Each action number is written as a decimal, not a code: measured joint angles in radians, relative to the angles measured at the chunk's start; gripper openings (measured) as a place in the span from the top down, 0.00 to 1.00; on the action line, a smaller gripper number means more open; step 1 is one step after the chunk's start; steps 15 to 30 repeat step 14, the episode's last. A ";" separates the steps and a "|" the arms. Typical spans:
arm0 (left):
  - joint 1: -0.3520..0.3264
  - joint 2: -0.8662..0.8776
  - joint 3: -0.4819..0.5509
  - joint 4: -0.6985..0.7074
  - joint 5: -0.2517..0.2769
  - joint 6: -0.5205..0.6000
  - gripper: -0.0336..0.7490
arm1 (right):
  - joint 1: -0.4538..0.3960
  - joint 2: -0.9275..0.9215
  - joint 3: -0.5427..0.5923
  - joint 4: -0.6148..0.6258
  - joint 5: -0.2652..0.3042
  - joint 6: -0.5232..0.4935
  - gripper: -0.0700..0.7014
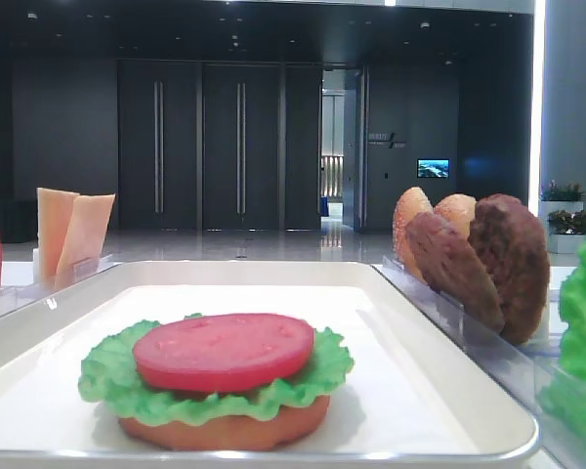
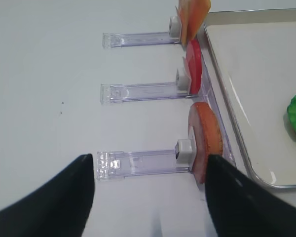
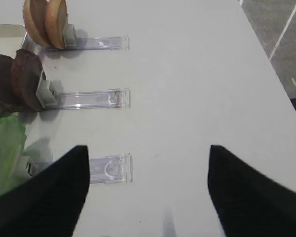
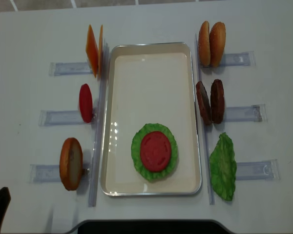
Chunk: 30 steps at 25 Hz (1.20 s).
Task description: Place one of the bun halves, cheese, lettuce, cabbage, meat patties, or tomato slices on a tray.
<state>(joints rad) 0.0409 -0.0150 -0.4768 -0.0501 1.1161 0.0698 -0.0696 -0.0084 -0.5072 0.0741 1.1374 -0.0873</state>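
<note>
Left claw (image 2: 150,197) agape, empty; tomato slice (image 4: 156,150) on lettuce on tray (image 4: 151,63).

clear holders (image 4: 240,114) on white table (image 4: 29,34)

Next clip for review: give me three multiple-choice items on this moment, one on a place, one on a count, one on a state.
1. Where is the tomato slice on the tray?
A. On the lettuce
B. Under the bun
C. On bare tray

2. How many meat patties stand in the holder?
A. One
B. Two
C. Four

3. How is the left claw?
A. Shut on cheese
B. Open, holding nothing
C. Shut on a bun

Answers: 1 A, the red disc tops the green leaf; 2 B, two brown discs stand side by side; 3 B, its fingers are spread over bare table.
</note>
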 joint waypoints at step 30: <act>0.000 0.000 0.000 0.002 0.000 -0.001 0.27 | 0.000 0.000 0.000 0.000 0.000 0.000 0.28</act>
